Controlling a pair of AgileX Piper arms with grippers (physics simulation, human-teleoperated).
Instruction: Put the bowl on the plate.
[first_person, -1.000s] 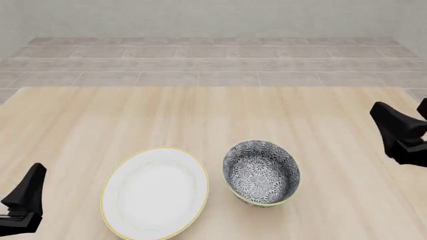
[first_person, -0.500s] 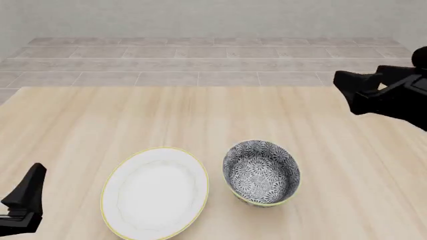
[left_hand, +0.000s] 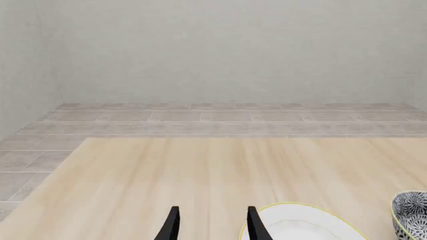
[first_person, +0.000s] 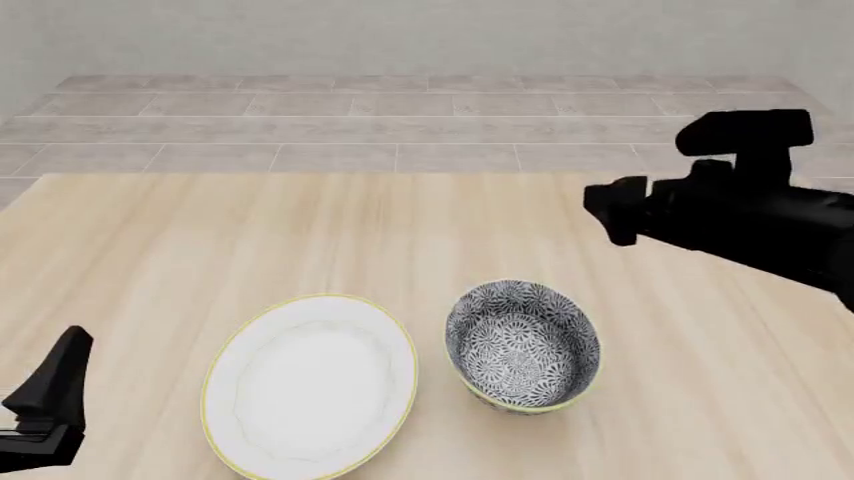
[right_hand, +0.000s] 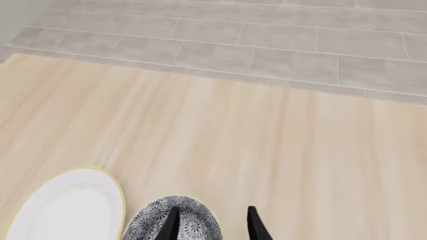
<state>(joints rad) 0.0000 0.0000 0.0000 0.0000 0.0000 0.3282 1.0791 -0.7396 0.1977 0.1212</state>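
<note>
The bowl (first_person: 523, 345), deep and covered in a grey-and-white floral pattern, stands upright on the table just right of the plate (first_person: 310, 385), a plain white plate with a yellow rim. They sit close together and may be touching. My right gripper (first_person: 607, 214) hovers above the table, behind and to the right of the bowl, pointing left. In the right wrist view its fingers are open (right_hand: 212, 226) with nothing between them, over the bowl (right_hand: 147, 222) and beside the plate (right_hand: 67, 207). My left gripper (first_person: 56, 385) rests open at the near left, left of the plate (left_hand: 300, 225).
The light wooden table (first_person: 400, 230) ends at a far edge, with grey floor tiles (first_person: 400, 130) and a pale wall beyond. In the left wrist view the bowl (left_hand: 410, 217) shows only partly at the frame edge.
My right arm has swung in from the right edge, leftward and higher, and now reaches over the table behind the bowl. The left gripper, bowl and plate have not moved.
</note>
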